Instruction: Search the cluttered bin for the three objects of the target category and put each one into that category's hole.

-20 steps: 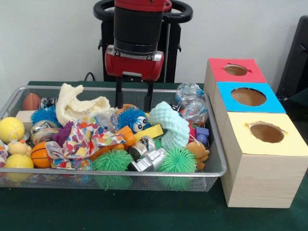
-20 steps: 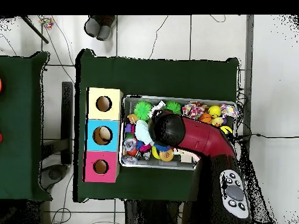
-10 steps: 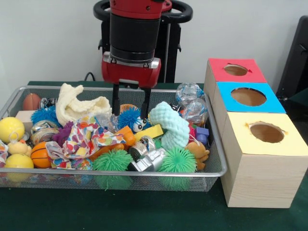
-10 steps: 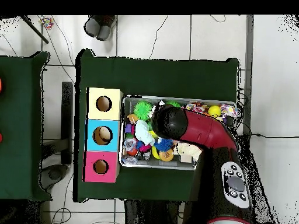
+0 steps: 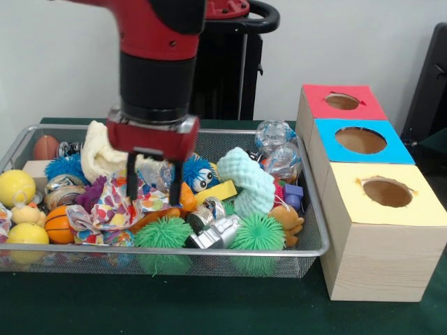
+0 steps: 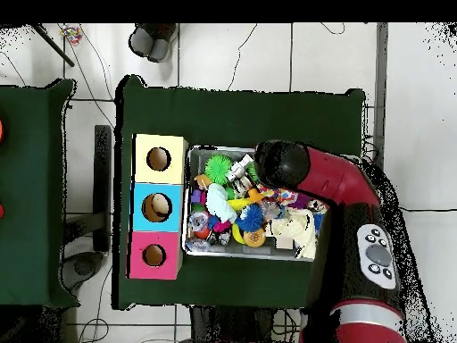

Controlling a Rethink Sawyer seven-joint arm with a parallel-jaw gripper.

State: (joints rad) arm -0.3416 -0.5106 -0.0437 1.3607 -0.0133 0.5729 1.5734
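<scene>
Green table cloth (image 5: 209, 307) (white wall behind), wire bin (image 5: 307, 248), wooden boxes (image 5: 377, 258)

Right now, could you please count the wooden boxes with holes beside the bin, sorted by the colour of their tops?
red-topped box: 1
blue-topped box: 1
yellow-topped box: 1
Total: 3

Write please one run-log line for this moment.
gripper: open | above: multicoloured confetti-print cloth | in: wire mesh bin | held: nothing
</scene>
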